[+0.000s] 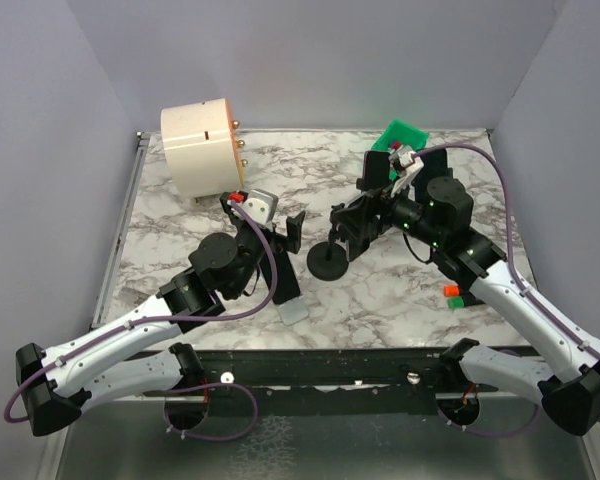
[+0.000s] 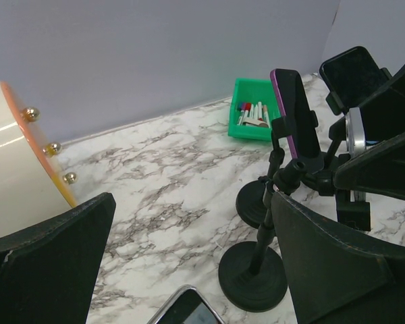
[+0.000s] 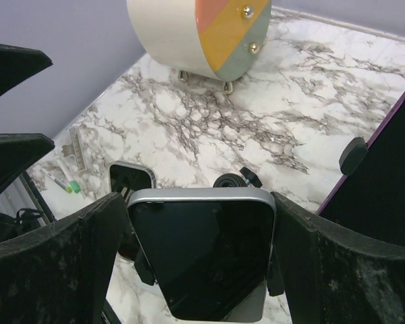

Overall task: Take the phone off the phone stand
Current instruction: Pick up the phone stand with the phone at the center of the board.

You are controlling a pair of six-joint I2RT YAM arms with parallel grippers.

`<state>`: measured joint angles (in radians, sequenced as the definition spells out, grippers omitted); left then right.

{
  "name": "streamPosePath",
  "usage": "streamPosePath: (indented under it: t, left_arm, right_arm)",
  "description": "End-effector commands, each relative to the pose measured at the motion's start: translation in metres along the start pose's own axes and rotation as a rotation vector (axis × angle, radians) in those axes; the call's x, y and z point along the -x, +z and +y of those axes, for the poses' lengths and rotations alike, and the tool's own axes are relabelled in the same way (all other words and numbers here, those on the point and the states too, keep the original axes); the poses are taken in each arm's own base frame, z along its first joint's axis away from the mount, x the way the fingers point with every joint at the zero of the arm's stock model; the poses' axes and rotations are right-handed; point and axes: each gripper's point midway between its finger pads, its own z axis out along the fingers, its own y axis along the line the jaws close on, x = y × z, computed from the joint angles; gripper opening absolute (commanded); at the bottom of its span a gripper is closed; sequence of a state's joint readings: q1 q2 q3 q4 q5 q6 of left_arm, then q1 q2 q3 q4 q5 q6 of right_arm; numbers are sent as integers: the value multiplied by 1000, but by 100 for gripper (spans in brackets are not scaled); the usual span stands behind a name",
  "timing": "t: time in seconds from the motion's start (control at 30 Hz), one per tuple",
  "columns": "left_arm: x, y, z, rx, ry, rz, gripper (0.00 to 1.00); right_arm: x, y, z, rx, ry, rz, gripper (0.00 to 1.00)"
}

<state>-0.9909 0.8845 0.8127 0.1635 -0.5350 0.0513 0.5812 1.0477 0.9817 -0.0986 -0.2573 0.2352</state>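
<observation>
The grasp is in hand: the right gripper (image 3: 199, 202) straddles the silver-rimmed phone (image 3: 202, 260), jaws spread just outside its long edges, while the left gripper (image 2: 192, 199) hangs nearby, jaws wide and empty. The phone sits clamped in the phone stand (image 3: 142, 266) near the middle of the counter (image 1: 170, 240), long axis more or less upright, dark screen facing the right wrist. Next, I judge, the jaws must pinch those edges and lift along that axis.

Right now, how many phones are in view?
3. A flat phone lies on the table; a silver-edged phone stands between the right fingers; a purple-cased phone stands beside it. More may be hidden.
</observation>
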Motion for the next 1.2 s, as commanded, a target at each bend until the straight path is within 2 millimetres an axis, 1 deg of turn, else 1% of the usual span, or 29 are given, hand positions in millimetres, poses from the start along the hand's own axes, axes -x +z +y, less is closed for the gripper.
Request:
streamPosePath:
  t: [0.0, 0.33, 0.43, 0.5, 0.7, 0.8, 0.93, 1.0, 1.1, 1.17]
  left_arm:
    - [7, -2, -2, -20, 2, -19, 99]
    - [7, -3, -4, -26, 5, -19, 99]
    - [7, -3, -4, -28, 4, -19, 99]
    - [7, -3, -4, -29, 4, -19, 99]
    - [7, -3, -4, -29, 6, -19, 99]
    - [7, -4, -5, -32, 6, -20, 99]
    - [7, -3, -6, -40, 9, -17, 99]
    - [6, -3, -8, -46, 10, -16, 99]
    - [5, -2, -11, -64, 12, -15, 99]
    - [4, -2, -16, -88, 12, -15, 99]
  right_arm:
    - [9, 0, 7, 32, -8, 4, 90]
    - [-10, -1, 2, 9, 16, 107, 92]
    - [-10, -2, 1, -3, 16, 107, 92]
    - [-11, -2, 0, -7, 18, 109, 90]
    - [-11, 1, -1, -4, 18, 112, 79]
    - [-10, 1, 0, -1, 17, 110, 71]
    - [-6, -2, 2, 2, 7, 98, 53]
    - [0, -6, 3, -1, -9, 97, 45]
    - [4, -14, 0, -34, -22, 108, 35]
    - [4, -19, -4, -65, -31, 119, 24]
